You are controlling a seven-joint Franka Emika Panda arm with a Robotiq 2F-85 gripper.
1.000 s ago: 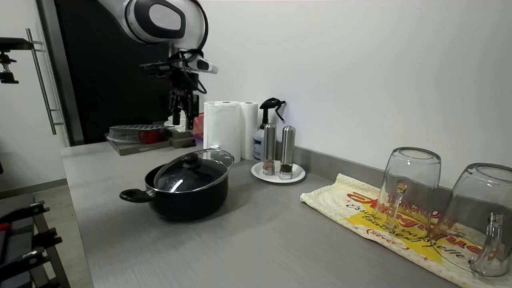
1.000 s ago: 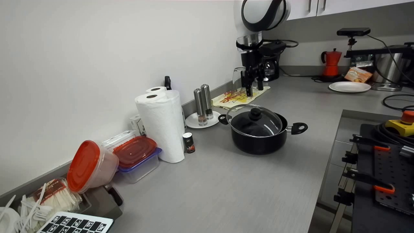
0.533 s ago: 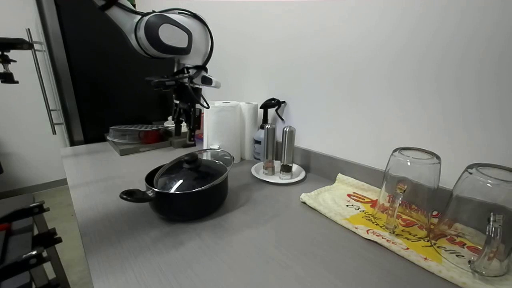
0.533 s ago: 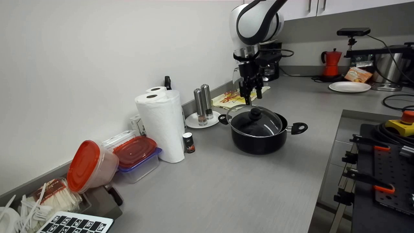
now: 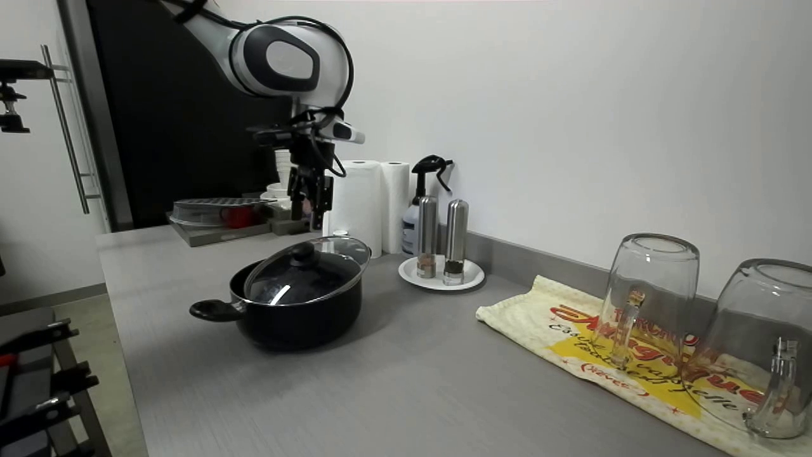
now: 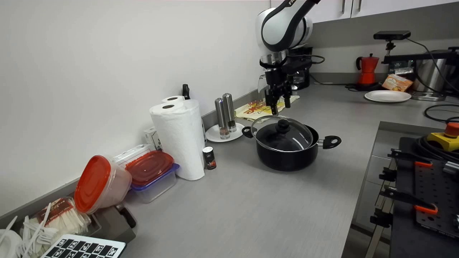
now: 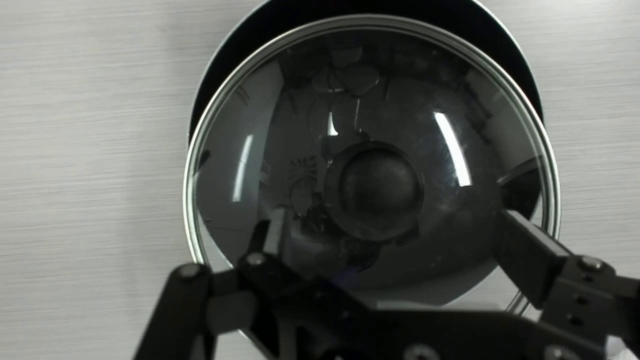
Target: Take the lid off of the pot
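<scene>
a white wall (image 5: 571, 127) rises along one edge of the grey counter (image 5: 412, 406). my arm (image 6: 283, 32), white with black bands, reaches down over that counter in both exterior views. near the wall lies a dish towel (image 5: 539, 311) printed in yellow and red, and farther along stand upright paper towel rolls (image 6: 175, 143).

the black pot (image 5: 304, 330) sits on the counter, side handles sticking out. resting on it is the glass lid (image 6: 285, 142), off-centre and tilted: its edge nearer the wall is higher and juts past the pot's rim, while a crescent of dark interior shows on the side away from the wall.

two clear glass mugs (image 5: 653, 273) stand on the dish towel. a white plate (image 5: 472, 274), near the pot, carries two steel-topped mills (image 5: 427, 231).

my fingers (image 7: 525, 265) are spread wide and grasp nothing, pointing down above the lid, near it. a black spice jar (image 6: 209, 159) with a white cap stands just beside the paper towel rolls. the lid's dark round knob (image 7: 381, 192) shows between my fingers in the wrist view; in both exterior views it is apart from them.
</scene>
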